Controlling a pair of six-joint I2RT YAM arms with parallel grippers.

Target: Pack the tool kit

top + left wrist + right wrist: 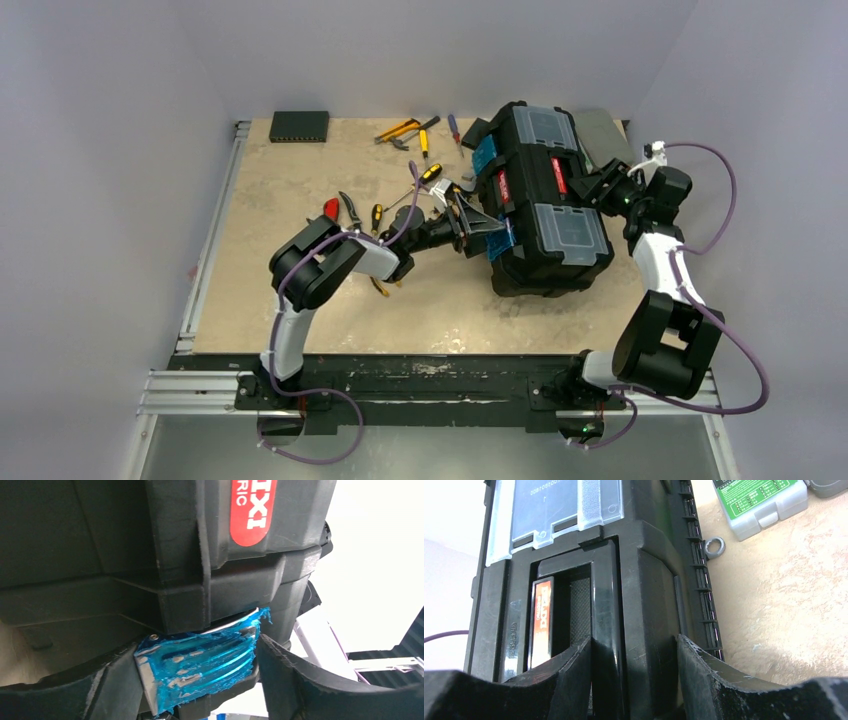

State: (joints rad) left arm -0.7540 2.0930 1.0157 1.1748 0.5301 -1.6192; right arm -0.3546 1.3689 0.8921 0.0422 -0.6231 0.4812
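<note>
Left end effector (197, 647) is clamping the blue latch (200, 665) at eight o'clock on the toolbox (545, 215); right end effector (634, 647) is gripping its three-o'clock lid ridge.

Wide room on table (260, 190) left and front. Loose tools (410, 132) block back middle. Toolbox (545, 205) fills right side.

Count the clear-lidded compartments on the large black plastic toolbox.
2. One clear-lidded compartment at the far end of the black plastic toolbox, the other at its near end; none appears hidden.
</note>
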